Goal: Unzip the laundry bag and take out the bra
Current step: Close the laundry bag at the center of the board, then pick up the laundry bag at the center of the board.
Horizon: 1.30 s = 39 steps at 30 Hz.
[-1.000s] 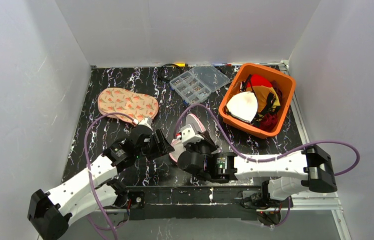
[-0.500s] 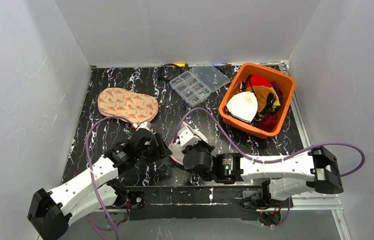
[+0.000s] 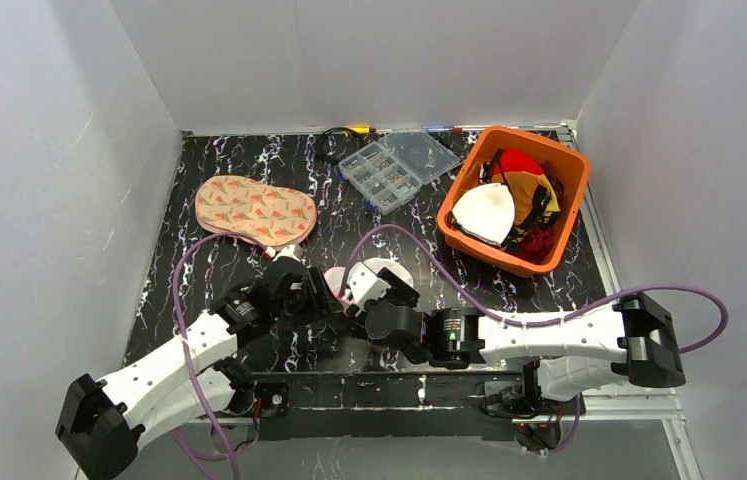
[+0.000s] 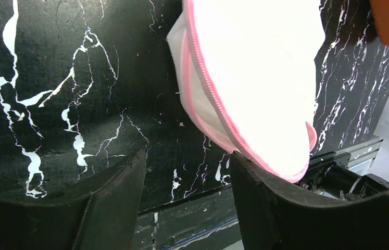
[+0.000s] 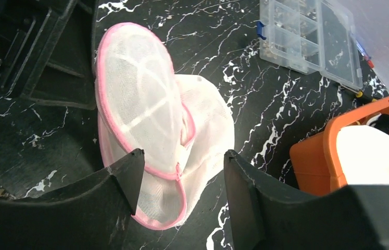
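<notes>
Lister: Moved since the last entry: right gripper (image 5: 182, 177), shut on the laundry bag (image 5: 145, 114) a second ago, has let go and shifted a little toward the left gripper (image 4: 184, 179).
Checker: Right jaws, state?
Lister: Spread wide, gripping nothing. The bag's near rim and its zip pull (image 5: 177, 169) sit in the gap between the two tips. Contact with the tip toward the left gripper cannot be told.
Checker: Left jaws?
Lister: Parted, empty, with bare counter (image 4: 51, 104) between them. The bag's pink rim lies just beyond one tip, seemingly touching it.
Checker: Differences by view?
Lister: Right wrist view only: the bag stands on edge, ribbed flat face turned toward the left gripper, dome side away. Beyond the jaws is a clear compartment box (image 5: 306, 36); off to one side of them, an orange basket (image 5: 333, 151). Left wrist view only: the pink zip line close up, running along the dome's edge. Top view only: a peach patterned fabric piece (image 3: 254, 210) beyond the left jaws, well apart from the bag. The bag itself is mostly hidden under both grippers.
</notes>
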Motion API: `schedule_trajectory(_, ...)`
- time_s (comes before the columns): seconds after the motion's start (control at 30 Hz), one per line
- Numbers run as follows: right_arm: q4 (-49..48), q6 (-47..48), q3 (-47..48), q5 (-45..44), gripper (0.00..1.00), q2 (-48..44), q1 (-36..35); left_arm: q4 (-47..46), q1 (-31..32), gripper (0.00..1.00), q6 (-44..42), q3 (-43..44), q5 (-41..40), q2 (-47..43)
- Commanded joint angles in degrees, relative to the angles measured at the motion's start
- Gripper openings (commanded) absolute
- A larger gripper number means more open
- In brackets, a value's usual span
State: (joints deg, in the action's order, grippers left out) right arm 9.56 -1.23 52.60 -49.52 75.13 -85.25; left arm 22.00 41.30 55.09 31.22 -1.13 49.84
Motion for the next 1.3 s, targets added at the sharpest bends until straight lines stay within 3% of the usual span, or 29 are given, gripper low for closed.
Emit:
schedule_trajectory(0.0,0.04,-2.22,0.15,3.47,0.67,-2.44,0.29,2.69,-0.43,0.58,-0.77,-0.73,-1.38,-0.33)
schedule_trajectory(0.1,0.45,-5.49,-0.79,9.69,0.69,-6.71,3.98,3.59,-0.43,0.58,-1.02,-0.68,-1.71,-0.99)
schedule_trajectory(0.3,-1.47,-18.85,-6.45,32.06,0.68,-12.55,20.96,6.35,-0.43,0.58,0.07,-1.37,-3.55,-4.54)
schedule_trajectory(0.43,-5.34,-25.83,-10.45,39.89,0.67,-13.93,25.78,9.23,-0.52,0.58,1.36,-1.77,-6.21,-10.45)
schedule_trajectory(0.6,-8.89,-29.90,-13.48,42.13,0.66,-13.51,26.79,9.10,-0.88,0.62,1.13,-1.20,-9.24,-13.20)
schedule_trajectory(0.8,-12.29,-34.06,-15.95,43.22,0.66,-12.03,26.87,3.22,-3.35,0.63,-0.56,-0.47,-6.74,-6.13)
schedule_trajectory(1.27,-9.69,-33.40,-7.03,39.64,0.66,2.55,27.04,-5.22,-6.54,0.54,0.28,-6.42,-1.66,3.35)
